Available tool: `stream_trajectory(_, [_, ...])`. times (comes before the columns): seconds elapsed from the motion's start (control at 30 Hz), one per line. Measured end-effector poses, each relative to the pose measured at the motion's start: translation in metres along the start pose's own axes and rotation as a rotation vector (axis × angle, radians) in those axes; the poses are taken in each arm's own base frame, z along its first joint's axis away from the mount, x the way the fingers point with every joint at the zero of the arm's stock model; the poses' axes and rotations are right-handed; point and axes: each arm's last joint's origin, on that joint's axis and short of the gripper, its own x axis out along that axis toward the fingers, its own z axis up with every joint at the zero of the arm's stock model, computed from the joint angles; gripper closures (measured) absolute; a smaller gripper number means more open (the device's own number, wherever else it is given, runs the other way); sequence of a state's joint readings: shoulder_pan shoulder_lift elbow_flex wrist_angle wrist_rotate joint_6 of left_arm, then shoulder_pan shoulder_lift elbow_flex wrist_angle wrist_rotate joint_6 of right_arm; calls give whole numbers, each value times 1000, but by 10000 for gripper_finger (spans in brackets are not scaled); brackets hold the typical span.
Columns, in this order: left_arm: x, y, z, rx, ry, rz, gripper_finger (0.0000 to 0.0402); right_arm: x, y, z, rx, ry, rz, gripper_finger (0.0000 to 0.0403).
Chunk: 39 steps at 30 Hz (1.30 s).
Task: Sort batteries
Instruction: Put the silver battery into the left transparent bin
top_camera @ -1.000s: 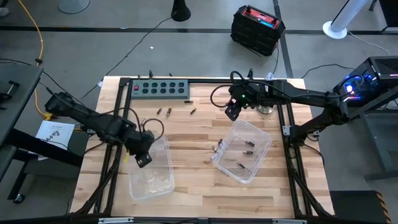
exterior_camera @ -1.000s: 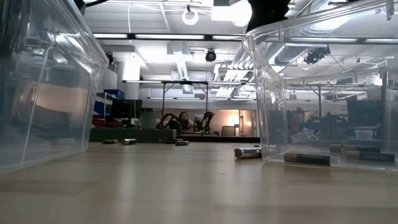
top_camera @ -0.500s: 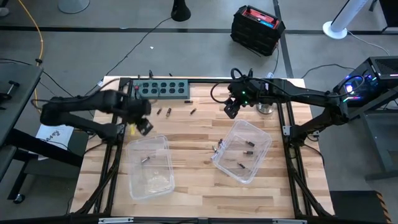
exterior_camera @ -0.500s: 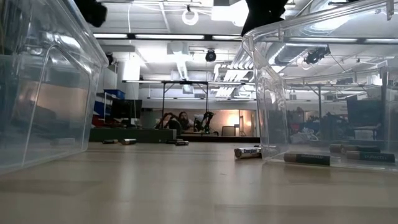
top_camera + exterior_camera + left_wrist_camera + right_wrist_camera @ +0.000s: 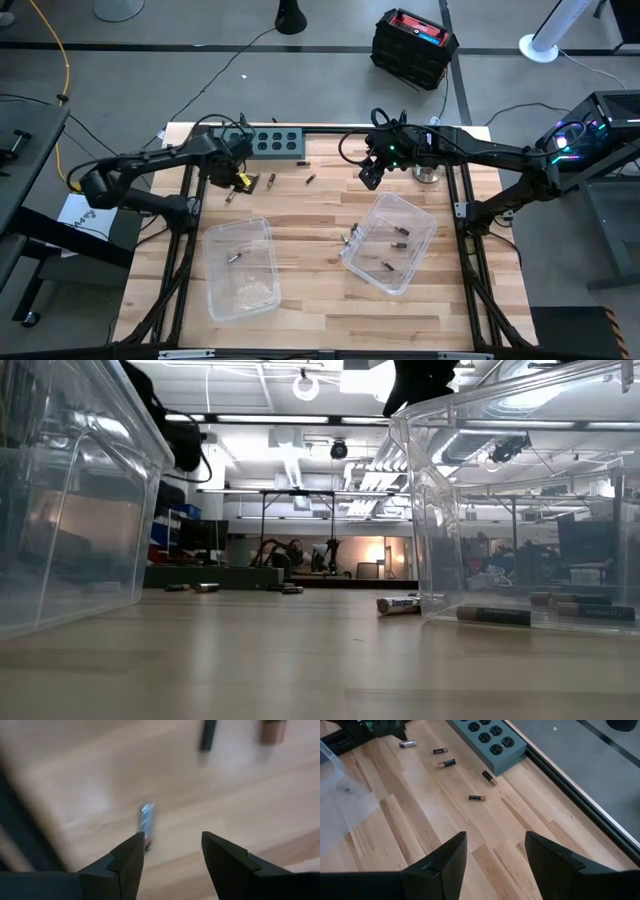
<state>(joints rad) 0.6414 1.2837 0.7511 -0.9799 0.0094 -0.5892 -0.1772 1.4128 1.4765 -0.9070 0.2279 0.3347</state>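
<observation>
Several small batteries lie loose on the wooden table near the power strip: a silvery one, also in the high view, and dark ones. My left gripper hovers open just above the silvery battery, which lies beyond my left fingertips. My right gripper hangs open and empty over the table beyond the right bin. The left bin holds one battery. The right bin holds three dark batteries.
Two more batteries lie on the table beside the right bin's left wall. One of them shows in the low view. A round metal weight sits at the far right. Bare wood lies between the two bins.
My left gripper has swung from over the left bin toward the table's far edge and now hangs over the loose batteries by the power strip. A battery now lies in the left bin where the gripper was. My right gripper has stayed nearly still.
</observation>
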Motion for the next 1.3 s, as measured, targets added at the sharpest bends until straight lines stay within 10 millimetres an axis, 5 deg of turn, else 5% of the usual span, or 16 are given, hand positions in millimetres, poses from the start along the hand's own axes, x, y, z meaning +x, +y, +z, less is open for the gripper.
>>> stream_trajectory(0.5, [60, 8, -10, 68, 81, 126, 217, 0, 0, 0, -3, -2, -7, 207])
stream_trajectory(0.6, [63, 7, -10, 116, 101, 100, 255, 0, 0, 0, -3, -2, -7, 207])
stream_trajectory(0.7, [60, 5, -8, 142, 93, 81, 337, 0, -1, 0, 0, -6, -17, 207])
stream_trajectory(0.77, [53, 4, -6, 156, 66, 67, 371, 0, -1, 0, 0, -10, -27, 207])
stream_trajectory(0.87, [38, -1, 1, 169, 0, 41, 370, 0, -1, 1, 1, -14, -32, 207])
stream_trajectory(1.07, [-26, -12, 7, 258, -172, -76, 370, 0, -1, 2, 8, -26, -31, 207])
stream_trajectory(1.3, [-96, -21, -48, 597, -340, -461, 370, 0, -1, 2, 28, -26, -31, 207])
